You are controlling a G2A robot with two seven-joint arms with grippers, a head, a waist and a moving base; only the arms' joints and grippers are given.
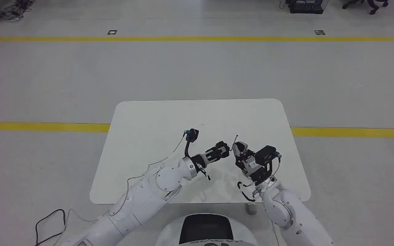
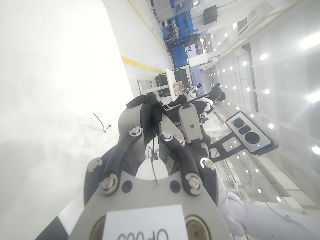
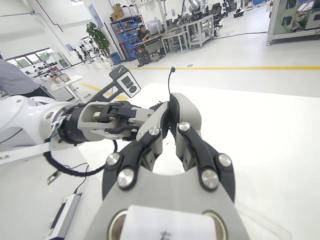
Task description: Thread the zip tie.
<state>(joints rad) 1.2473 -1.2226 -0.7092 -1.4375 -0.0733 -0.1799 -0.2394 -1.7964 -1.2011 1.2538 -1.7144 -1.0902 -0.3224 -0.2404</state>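
Observation:
The zip tie is a thin black strap. Its small square head stands up above my right gripper, which is shut on the strap. My left gripper comes in from the side, tip to tip with the right one. In the left wrist view my left gripper is shut, and a thin length of the zip tie trails back from between its pads. From above, the left gripper and right gripper meet over the near middle of the white table, the zip tie poking up between them.
A thin black strand lies on the table below the grippers, inside a faint clear outline. The table's far half is bare white surface. Its near edge runs close under both arms. Grey floor with yellow lines surrounds the table.

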